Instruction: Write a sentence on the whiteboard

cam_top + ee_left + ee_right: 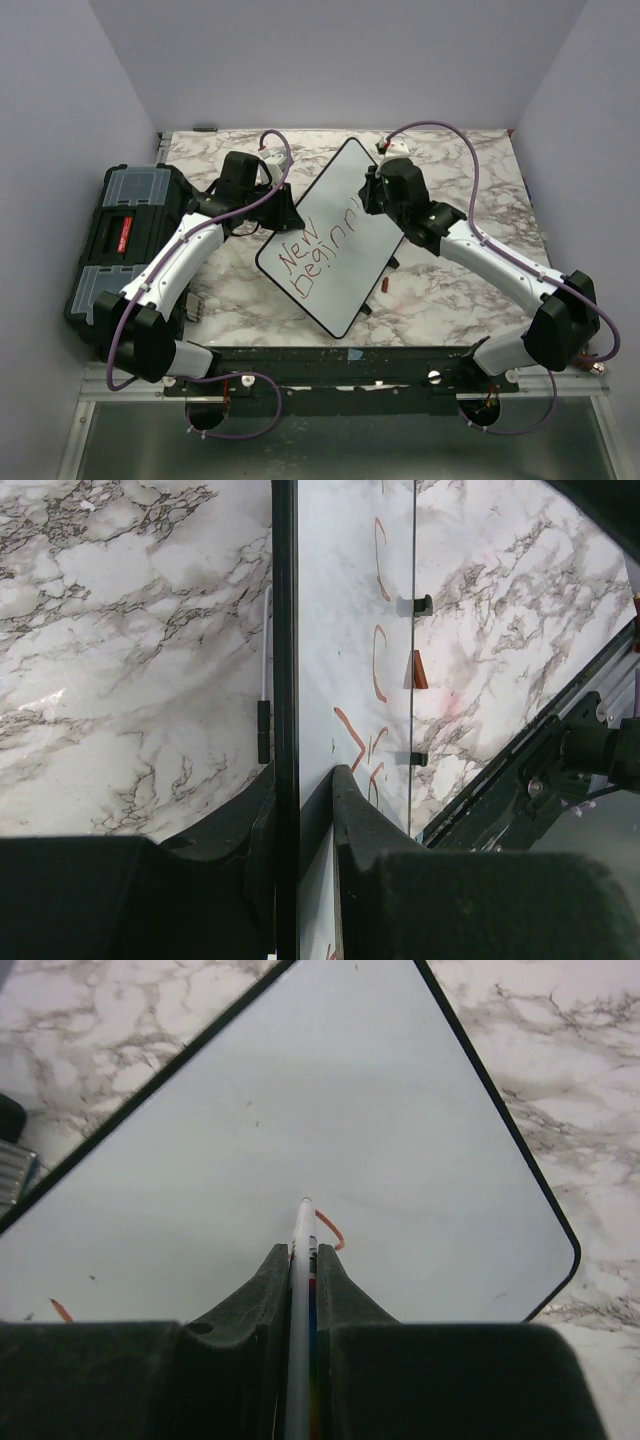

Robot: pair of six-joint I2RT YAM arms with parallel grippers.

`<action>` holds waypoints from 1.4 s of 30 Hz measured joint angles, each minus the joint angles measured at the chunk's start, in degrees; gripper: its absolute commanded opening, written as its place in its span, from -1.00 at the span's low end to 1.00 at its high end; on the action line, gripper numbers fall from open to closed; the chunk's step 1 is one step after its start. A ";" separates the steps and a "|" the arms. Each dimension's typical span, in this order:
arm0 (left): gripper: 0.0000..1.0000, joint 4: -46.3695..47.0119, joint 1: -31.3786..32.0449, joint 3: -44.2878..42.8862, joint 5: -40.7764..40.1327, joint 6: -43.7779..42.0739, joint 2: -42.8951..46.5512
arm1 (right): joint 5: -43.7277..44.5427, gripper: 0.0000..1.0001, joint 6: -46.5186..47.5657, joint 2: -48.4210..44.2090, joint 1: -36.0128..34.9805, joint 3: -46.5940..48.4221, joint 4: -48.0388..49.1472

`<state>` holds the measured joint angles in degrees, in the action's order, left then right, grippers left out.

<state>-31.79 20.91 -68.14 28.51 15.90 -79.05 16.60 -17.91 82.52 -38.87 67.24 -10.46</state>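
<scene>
**Right gripper (305, 1252) pinching the marker (300, 1300), tip at the whiteboard (300, 1090)**

Its jaws are pressed onto the slim pale barrel of the marker. The barrel runs out between the fingers and ends at a short red curl on the board's white face. The left gripper (303, 780) is clamped on the whiteboard's black frame along one long side, a finger on either side of the rim.

The board sits about mid-counter (460, 290) and is turned diagonally. One corner points to the far edge and the opposite corner to the near edge. A black toolbox (120, 225) stands at the left edge. The sentence (318, 245), in red, reads "New" with a second line beginning "Beginn" beneath it.

The step in hand looks like finishing that second word. It would go best with light, even pressure and small strokes that follow the slant of the earlier letters. The left grip needs to stay firm so the board does not skate on its feet. White space toward the board's lower half should be saved for whatever follows.

The right arm covers the end of the second line from above, and its wrist view shows only the one curl and part of another stroke, so the last letters cannot be read. Whether the tip truly touches or sits just off the surface is unclear. A small red piece (417, 670) beside the board's other long side may be a cap, but it is too small to tell.
</scene>
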 measured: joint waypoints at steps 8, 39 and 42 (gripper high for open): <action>-1.00 0.00 0.02 -0.04 0.00 -0.02 0.00 | -1.29 -0.99 0.00 3.02 0.00 5.60 0.28; -1.00 -0.04 0.22 -0.11 -0.55 0.04 0.02 | -0.90 -0.99 0.48 1.86 1.05 1.36 1.05; -1.00 -0.04 0.22 -0.11 -0.55 0.02 0.02 | -0.87 -0.99 0.48 1.77 1.84 1.29 1.01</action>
<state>-31.83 21.12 -68.25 27.97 15.92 -79.02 15.73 -17.43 84.29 -37.04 68.53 -9.45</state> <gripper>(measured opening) 0.206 0.136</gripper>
